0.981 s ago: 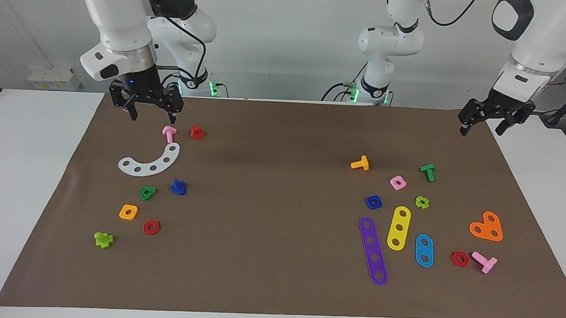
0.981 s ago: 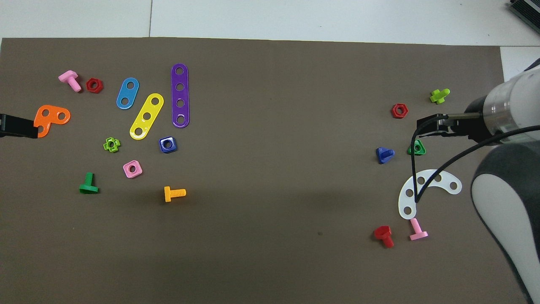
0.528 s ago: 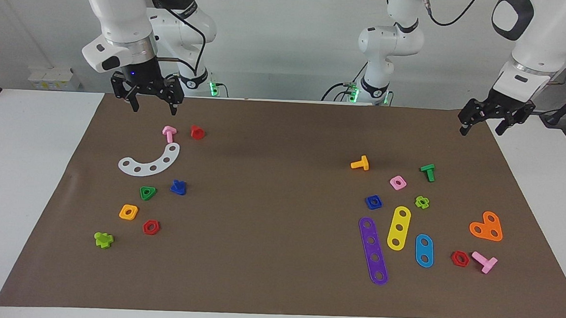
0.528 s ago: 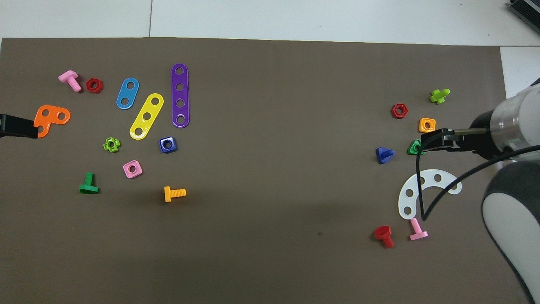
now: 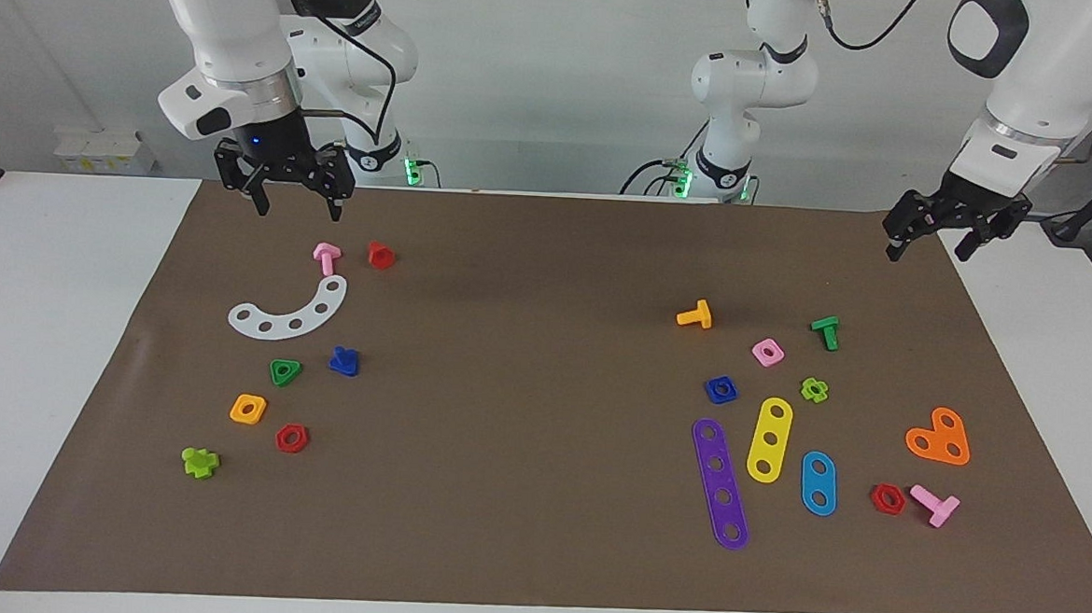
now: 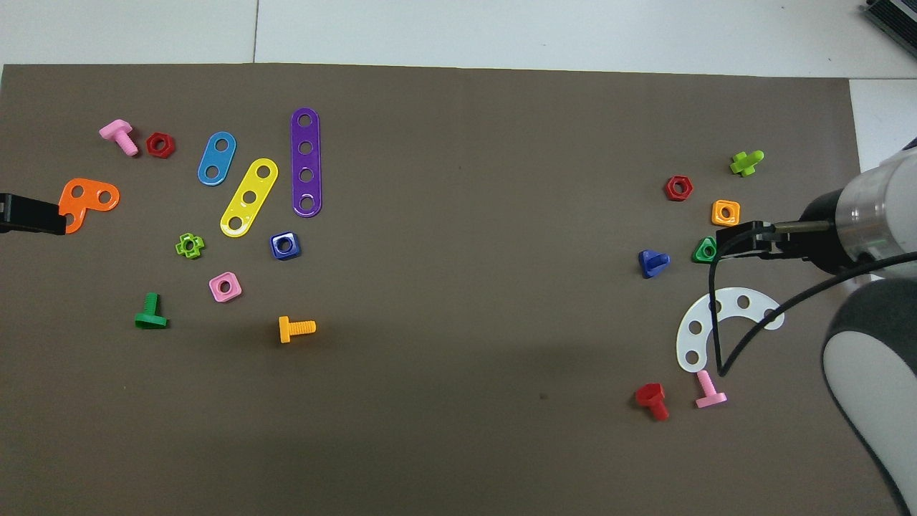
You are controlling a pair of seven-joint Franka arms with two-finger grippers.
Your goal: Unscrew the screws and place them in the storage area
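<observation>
While my right claw (image 5: pixel 294 202) hangs in the air with its fingers spread apart and nothing between them, it sits over the edge of the brown mat (image 5: pixel 533 549) nearest the robots, at the right arm's end of the desk (image 5: pixel 40 336). From the facing view, the dark-blue screw (image 5: pixel 344 361) lies free on the mat, farther from the robots than the white curved plate (image 5: pixel 289 312), just beside the green triangular nut (image 5: pixel 285 371). My left claw (image 5: pixel 940 236) waits over the mat's corner at the left arm's end, fingers apart, empty.

Seen from overhead, the dark-blue screw (image 6: pixel 653 262) rests beside the green triangular nut (image 6: pixel 704 250), which my right claw (image 6: pixel 738 240) partly covers. My left claw (image 6: pixel 32 215) shows only as a dark tip beside the orange heart-shaped plate (image 6: pixel 89 201). I see no container holding anything.
</observation>
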